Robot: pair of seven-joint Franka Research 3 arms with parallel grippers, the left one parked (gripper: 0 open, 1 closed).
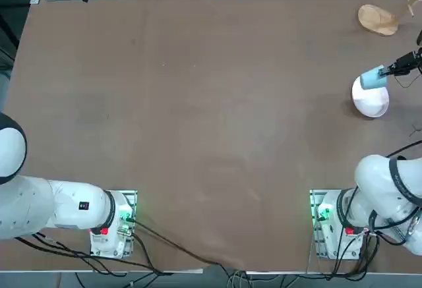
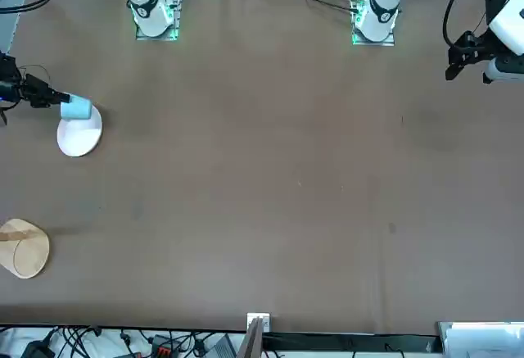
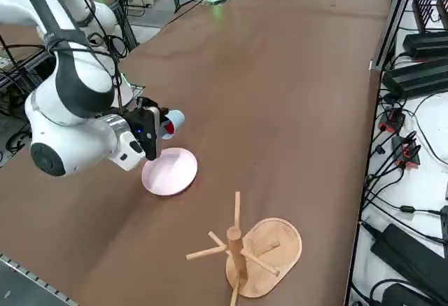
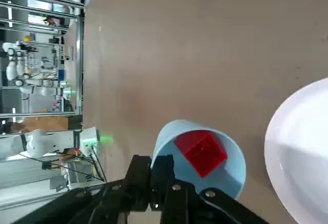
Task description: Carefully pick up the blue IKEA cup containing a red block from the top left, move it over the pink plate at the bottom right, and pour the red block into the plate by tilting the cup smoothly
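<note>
In the overhead view's right part, the right gripper (image 1: 385,72) pinches the blue cup (image 1: 373,78) sideways, long axis roughly left-to-right, mouth facing the wrist, red block (image 4: 201,153) inside, overlapping the pink plate's (image 1: 370,102) upper edge.

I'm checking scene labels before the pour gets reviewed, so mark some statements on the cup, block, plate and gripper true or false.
1. The red block is inside the blue cup. True.
2. The right gripper is wide open, away from the cup. False: it is shut on the cup's wall.
3. The pink plate already holds the block. False: the block is in the cup.
4. The cup is tipped onto its side rather than upright. True.
5. The wooden stand stands on the plate. False: it stands on the table, apart from the plate.
</note>
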